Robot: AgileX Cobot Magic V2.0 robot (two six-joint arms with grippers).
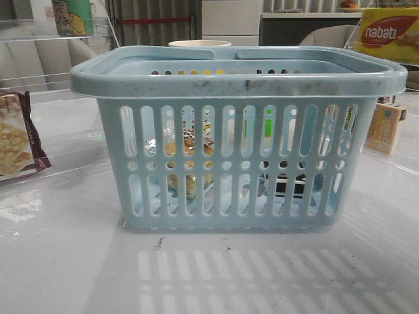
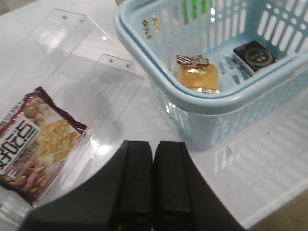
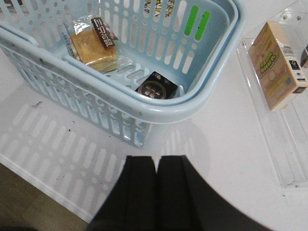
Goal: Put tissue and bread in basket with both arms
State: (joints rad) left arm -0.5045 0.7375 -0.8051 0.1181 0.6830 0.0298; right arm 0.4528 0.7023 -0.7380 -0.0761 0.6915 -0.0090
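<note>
The light blue basket (image 1: 236, 82) stands in the middle of the table. Inside it lies the bread (image 3: 94, 45), golden-brown in a clear wrapper, also seen in the left wrist view (image 2: 198, 77) and through the slots (image 1: 186, 147). The small black tissue packet (image 3: 156, 86) lies on the basket floor beside it, also in the left wrist view (image 2: 255, 55). My left gripper (image 2: 154, 147) is shut and empty above the table, near the basket's left corner. My right gripper (image 3: 156, 161) is shut and empty above the table, near its right corner. Neither gripper shows in the front view.
A maroon-edged cracker packet (image 1: 16, 140) lies in a clear acrylic tray (image 2: 72, 53) at the left. A tan box (image 3: 279, 62) stands in a clear tray (image 3: 269, 125) at the right. A yellow carton (image 1: 389, 33) is at the back right.
</note>
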